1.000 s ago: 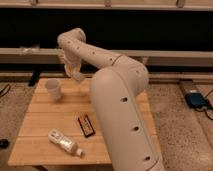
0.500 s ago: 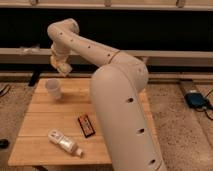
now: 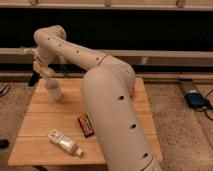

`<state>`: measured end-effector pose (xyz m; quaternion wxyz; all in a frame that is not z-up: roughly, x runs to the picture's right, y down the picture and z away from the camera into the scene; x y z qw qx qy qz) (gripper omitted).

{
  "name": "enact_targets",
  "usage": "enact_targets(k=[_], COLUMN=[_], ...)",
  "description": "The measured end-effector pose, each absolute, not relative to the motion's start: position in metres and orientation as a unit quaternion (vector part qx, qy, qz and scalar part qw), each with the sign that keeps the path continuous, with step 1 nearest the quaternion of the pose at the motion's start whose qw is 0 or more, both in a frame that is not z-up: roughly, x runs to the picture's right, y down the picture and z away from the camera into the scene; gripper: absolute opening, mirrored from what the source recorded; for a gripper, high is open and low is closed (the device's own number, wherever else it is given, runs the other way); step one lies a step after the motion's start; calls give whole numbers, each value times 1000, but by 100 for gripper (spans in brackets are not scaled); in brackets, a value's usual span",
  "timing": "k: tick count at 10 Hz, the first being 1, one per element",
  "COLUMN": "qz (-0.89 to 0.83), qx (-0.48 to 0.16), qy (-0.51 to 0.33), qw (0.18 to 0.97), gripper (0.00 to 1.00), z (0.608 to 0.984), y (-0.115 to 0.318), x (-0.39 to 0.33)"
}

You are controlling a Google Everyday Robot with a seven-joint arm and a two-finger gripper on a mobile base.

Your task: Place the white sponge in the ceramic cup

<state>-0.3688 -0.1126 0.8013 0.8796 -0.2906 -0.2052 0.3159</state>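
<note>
White-cream rectangular sponge [image 3: 37, 65] off wooden table [image 3: 42, 116], apparently pinched in gripper [image 3: 42, 70], up and just left of pale tapered ceramic cup [image 3: 53, 90]. Pick-up judged done; sponge not yet in cup. Left: centre over rim, lower, release.

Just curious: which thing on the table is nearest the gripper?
The ceramic cup; the gripper hangs just above it. The black bar and white bottle lie farther off.

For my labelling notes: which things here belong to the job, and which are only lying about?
Belong to the job: gripper, above and left of the ceramic cup; white sponge, apparently held by the gripper.
Lying about: black bar and white bottle, both on the wooden table; blue object on the floor.
</note>
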Motion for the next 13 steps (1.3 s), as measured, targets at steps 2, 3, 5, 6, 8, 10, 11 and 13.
enact_targets(k=[2,3,5,6,8,10,11,13], qz=[312,314,320,324,332,333,332,331], qx=[-313,-322,-335,-339,-350,-358,-362,-366], qy=[-212,-212,-210,-207,-199,-191,-186,-181], qw=[872,868,861,859,853,851,851,851], gripper=[0,0,0,0,10,31,42,62], z=[810,817,830,836,847,855,857,861], y=[-99,-95,-91,-91,-88,-84,-81,-79], x=[-384,-385,-384,-381,-374,-368,-367,-365])
